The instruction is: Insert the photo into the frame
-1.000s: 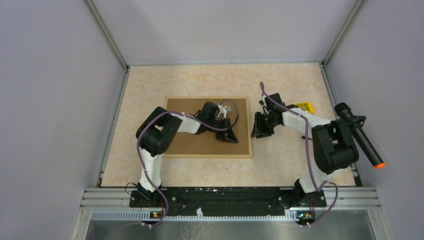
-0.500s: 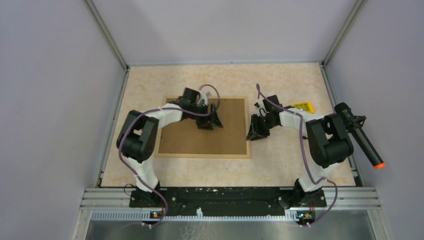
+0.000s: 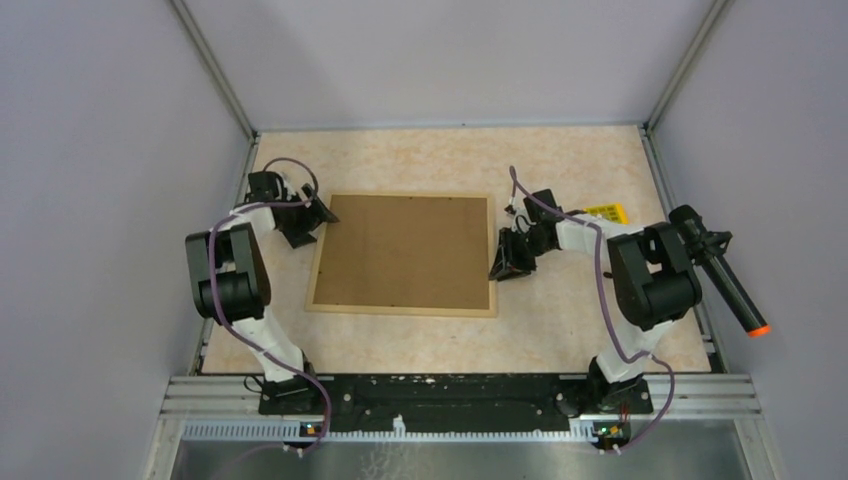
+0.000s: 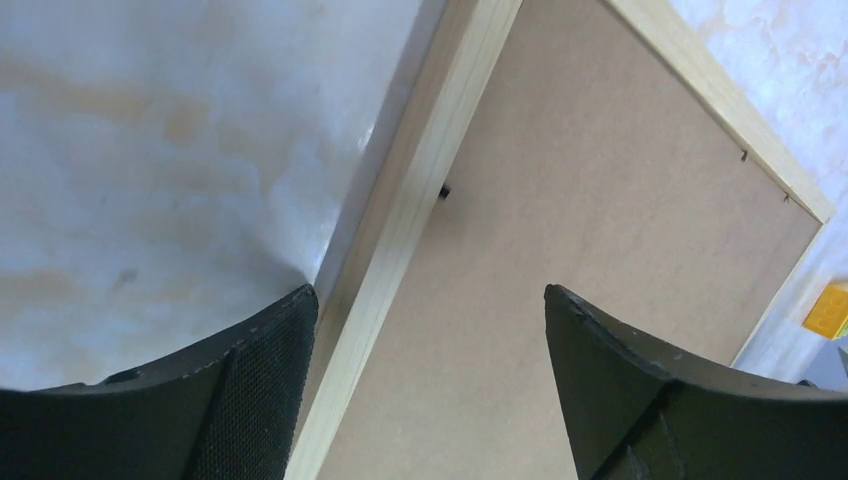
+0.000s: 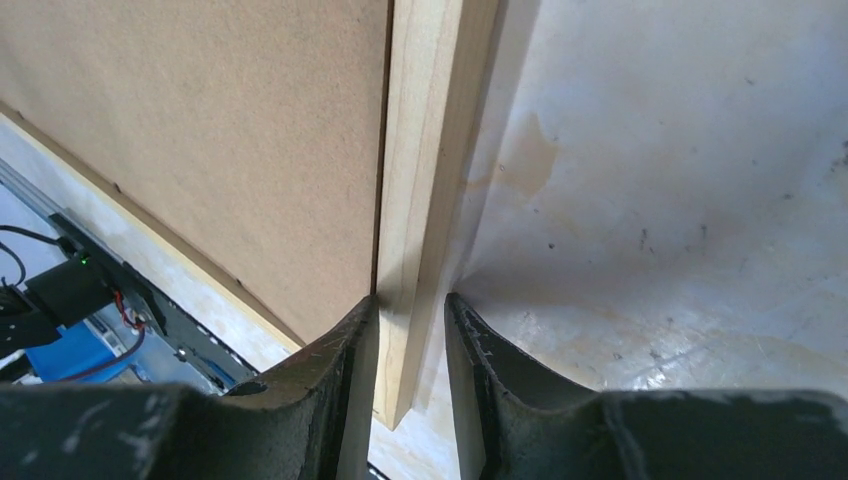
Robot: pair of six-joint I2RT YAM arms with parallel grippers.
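Right claw (image 5: pixel 410 300) pinches the frame (image 3: pixel 402 252) by its right rail, probably steadying it, while the spread left claw (image 4: pixel 428 295) straddles its left rail

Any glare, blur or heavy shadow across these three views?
Top view: even light, sharp, frame plainly readable. Left wrist: frame throws a soft shadow onto the table; pincer fingers dark. Right wrist: pale sheen on the table beside the frame.

1 frame (image 3: pixel 402 252); 2 arms, left arm (image 3: pixel 228 272) and right arm (image 3: pixel 650 280), beside it; 1 yellow tag (image 3: pixel 607 212), 1 black rod (image 3: pixel 722 275) right of it.
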